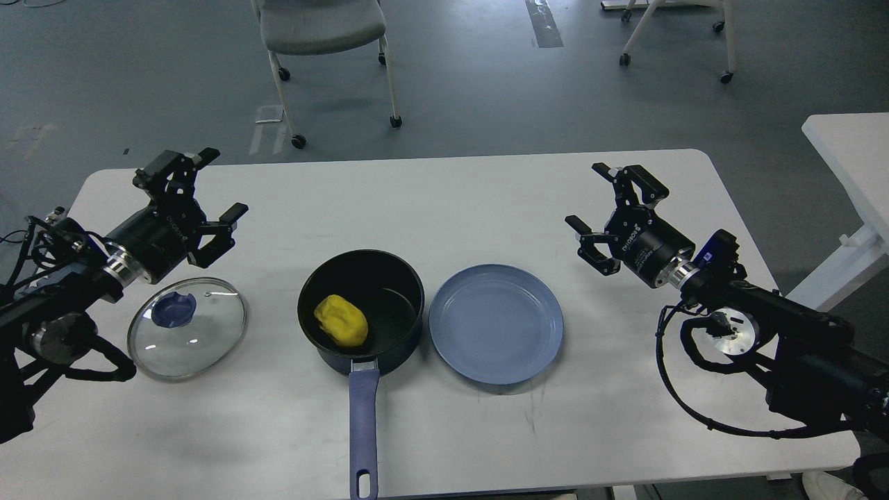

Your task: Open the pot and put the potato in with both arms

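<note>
Yellow potato (340, 320) inside the uncovered pot (361, 305), midway between both arms' spread, empty jaws, well apart from each.

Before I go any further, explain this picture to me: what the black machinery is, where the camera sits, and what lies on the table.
This one picture is taken from the robot's own head, looking forward and down at a white table. The black jointed things at each side are its two arms. Each ends in a two-fingered claw: the left claw and the right claw both stand open and hold nothing. On the table, from left to right, lie a round glass lid with a blue knob, a black saucepan with a long blue-purple handle and a flat blue-grey plate. A small yellow potato lies inside the saucepan.
</note>
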`<action>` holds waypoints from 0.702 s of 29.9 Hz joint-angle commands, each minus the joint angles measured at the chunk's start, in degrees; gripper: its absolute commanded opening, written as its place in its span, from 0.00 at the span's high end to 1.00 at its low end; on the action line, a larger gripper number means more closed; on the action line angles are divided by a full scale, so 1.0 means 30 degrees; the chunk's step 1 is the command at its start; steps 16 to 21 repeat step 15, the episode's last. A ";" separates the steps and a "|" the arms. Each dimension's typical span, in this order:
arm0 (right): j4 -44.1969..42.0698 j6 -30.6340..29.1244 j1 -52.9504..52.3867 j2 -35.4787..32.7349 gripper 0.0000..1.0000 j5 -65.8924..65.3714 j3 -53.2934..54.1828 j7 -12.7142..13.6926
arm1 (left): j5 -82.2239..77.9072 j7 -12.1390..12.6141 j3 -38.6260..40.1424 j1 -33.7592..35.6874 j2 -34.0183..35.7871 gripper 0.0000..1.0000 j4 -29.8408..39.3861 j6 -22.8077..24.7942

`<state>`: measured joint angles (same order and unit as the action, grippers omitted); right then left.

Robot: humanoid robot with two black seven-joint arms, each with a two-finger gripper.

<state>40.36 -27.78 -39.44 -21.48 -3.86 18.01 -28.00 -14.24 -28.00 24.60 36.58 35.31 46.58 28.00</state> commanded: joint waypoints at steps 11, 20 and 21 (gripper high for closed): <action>-0.0415 -0.0074 0.0461 0.0274 0.00 -0.0002 0.0089 -0.0001 | -0.0029 0.0000 0.0002 -0.0210 -0.0784 0.02 -0.0233 0.0000; -0.0357 -0.0074 0.0578 0.0245 0.00 -0.0002 0.0148 -0.0001 | -0.0029 0.0000 0.0002 -0.0210 -0.0784 0.02 -0.0233 0.0000; -0.0357 -0.0074 0.0578 0.0245 0.00 -0.0002 0.0148 -0.0001 | -0.0029 0.0000 0.0002 -0.0210 -0.0784 0.02 -0.0233 0.0000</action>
